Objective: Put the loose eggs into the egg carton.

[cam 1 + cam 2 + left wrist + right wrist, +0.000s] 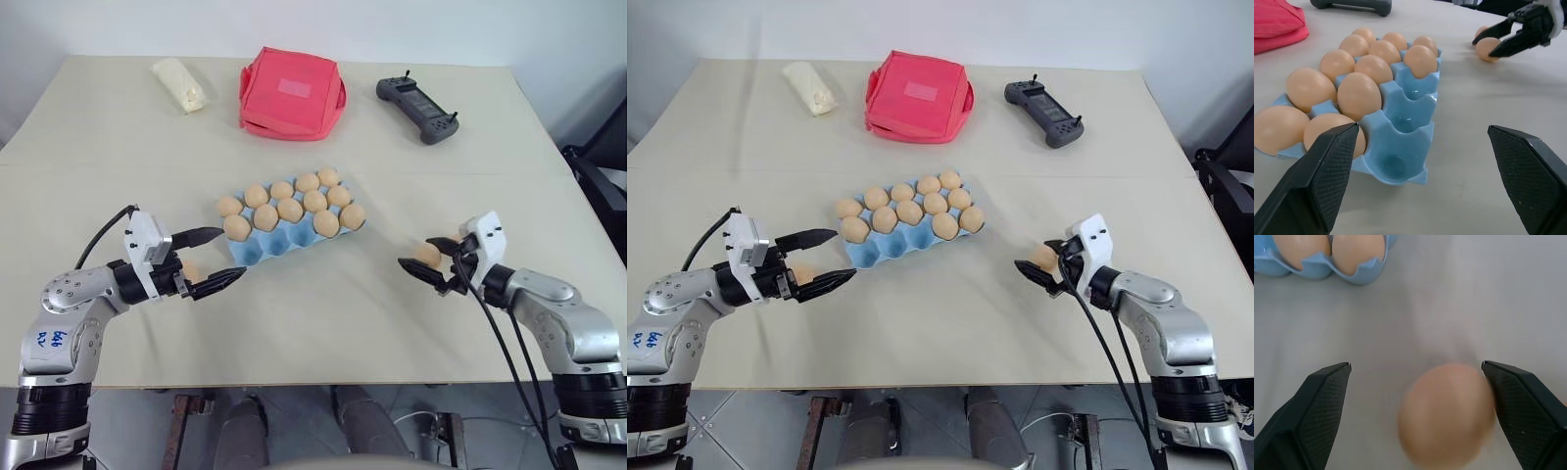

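The light blue egg carton [257, 251] lies mid-table with several tan eggs [290, 210] in its cups; three cups [1400, 164] in its near row are bare. My right gripper [414, 252] is open to the carton's right. A loose egg [1444, 413] rests on the table between its fingers, close to one finger [1520, 404]. My left gripper [233, 254] is open and points at the carton's near left corner. A tan egg [189, 270] shows low between its fingers near their base; I cannot tell whether it touches them.
A red square pouch [291, 93] sits at the back middle, a black handheld controller [418, 108] at the back right, and a pale wrapped lump [179, 83] at the back left. The table's front edge [313, 382] runs just under both arms.
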Tool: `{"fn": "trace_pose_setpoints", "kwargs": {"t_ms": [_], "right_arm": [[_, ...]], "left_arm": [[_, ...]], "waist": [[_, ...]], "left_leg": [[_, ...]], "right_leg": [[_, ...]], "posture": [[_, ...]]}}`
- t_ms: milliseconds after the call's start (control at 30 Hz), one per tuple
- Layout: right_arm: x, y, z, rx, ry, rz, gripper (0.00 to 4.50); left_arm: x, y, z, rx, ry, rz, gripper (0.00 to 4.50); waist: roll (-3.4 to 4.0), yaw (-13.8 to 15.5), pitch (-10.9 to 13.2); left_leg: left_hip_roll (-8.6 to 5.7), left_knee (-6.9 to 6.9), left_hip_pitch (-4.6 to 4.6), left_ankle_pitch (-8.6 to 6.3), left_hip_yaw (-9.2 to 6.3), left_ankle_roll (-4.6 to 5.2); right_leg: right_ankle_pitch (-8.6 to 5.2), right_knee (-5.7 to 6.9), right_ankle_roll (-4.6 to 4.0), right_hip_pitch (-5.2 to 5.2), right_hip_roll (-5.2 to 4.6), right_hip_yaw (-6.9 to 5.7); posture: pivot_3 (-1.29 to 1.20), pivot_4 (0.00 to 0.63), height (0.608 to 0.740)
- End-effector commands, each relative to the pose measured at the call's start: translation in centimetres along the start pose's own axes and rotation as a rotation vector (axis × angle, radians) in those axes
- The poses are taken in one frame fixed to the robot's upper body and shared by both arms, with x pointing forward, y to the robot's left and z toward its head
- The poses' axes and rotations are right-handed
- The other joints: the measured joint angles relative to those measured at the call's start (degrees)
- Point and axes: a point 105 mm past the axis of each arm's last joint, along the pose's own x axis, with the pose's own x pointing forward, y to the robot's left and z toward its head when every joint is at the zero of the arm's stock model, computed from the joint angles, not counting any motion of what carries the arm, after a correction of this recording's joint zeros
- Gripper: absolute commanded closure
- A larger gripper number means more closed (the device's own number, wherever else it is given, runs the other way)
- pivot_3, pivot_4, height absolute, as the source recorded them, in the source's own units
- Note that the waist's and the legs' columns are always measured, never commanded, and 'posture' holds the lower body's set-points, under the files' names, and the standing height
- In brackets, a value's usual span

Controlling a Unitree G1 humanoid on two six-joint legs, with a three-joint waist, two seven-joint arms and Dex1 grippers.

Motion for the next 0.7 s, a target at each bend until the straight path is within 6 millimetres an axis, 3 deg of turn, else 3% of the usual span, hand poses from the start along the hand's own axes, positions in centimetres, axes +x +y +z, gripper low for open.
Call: {"fn": "trace_pose_setpoints", "kwargs": {"t_ms": [33, 100, 200, 400, 567, 700], "right_arm": [[0.3, -0.2, 0.7, -0.024, -0.030, 0.004, 0.02], [0.5, -0.2, 0.5, -0.022, -0.026, 0.007, 0.02], [0.5, -0.1, 1.0, -0.029, -0.039, 0.007, 0.63], [-0.2, 0.4, 3.9, -0.083, -0.097, 0.013, 2.69], [-0.1, 2.6, 7.2, -0.147, -0.162, 0.076, 2.86], [1.2, 5.4, 9.9, -0.176, -0.224, 0.174, 2.86]], "left_arm": [[-0.4, 0.0, 1.3, 0.037, -0.025, 0.009, 0.00], [-0.3, 0.0, 1.3, 0.036, -0.028, 0.012, 0.00], [-0.3, 0.1, 1.3, 0.036, -0.029, 0.013, 0.00], [-0.4, 0.1, 1.3, 0.035, -0.031, 0.024, 0.00], [-0.7, 0.2, 1.1, 0.034, -0.032, 0.053, 0.00], [-1.0, 0.4, 1.0, 0.040, -0.037, 0.085, 0.00]], "waist": [[0.00, 0.00, 0.00], [0.00, 0.00, 0.00], [0.00, -0.06, 0.00], [0.01, -0.06, 0.00], [0.03, -0.22, 0.02], [0.03, -0.26, 0.02]], "left_leg": [[0.00, 0.00, 0.00, 0.00, 0.00, 0.00], [0.00, 0.02, 0.00, 0.00, 0.00, 0.00], [0.00, 0.01, 0.00, 0.00, 0.00, 0.00], [0.00, 0.02, 0.00, 0.00, 0.00, 0.00], [0.01, 0.01, 0.00, 0.00, 0.00, -0.01], [0.01, 0.00, 0.00, 0.00, 0.00, -0.01]], "right_leg": [[0.00, 0.00, 0.00, 0.00, 0.00, 0.00], [0.00, 0.00, 0.00, 0.01, 0.00, 0.00], [0.00, 0.01, 0.01, 0.00, 0.00, 0.00], [0.01, 0.01, 0.02, 0.00, 0.00, 0.00], [0.01, 0.01, 0.02, -0.01, 0.00, 0.01], [0.00, 0.01, 0.00, -0.02, 0.00, 0.00]], "posture": [[0.00, 0.150, 0.740], [0.00, 0.150, 0.740], [0.00, 0.150, 0.740], [0.00, 0.150, 0.740], [0.00, 0.150, 0.740], [0.00, 0.150, 0.740]]}}
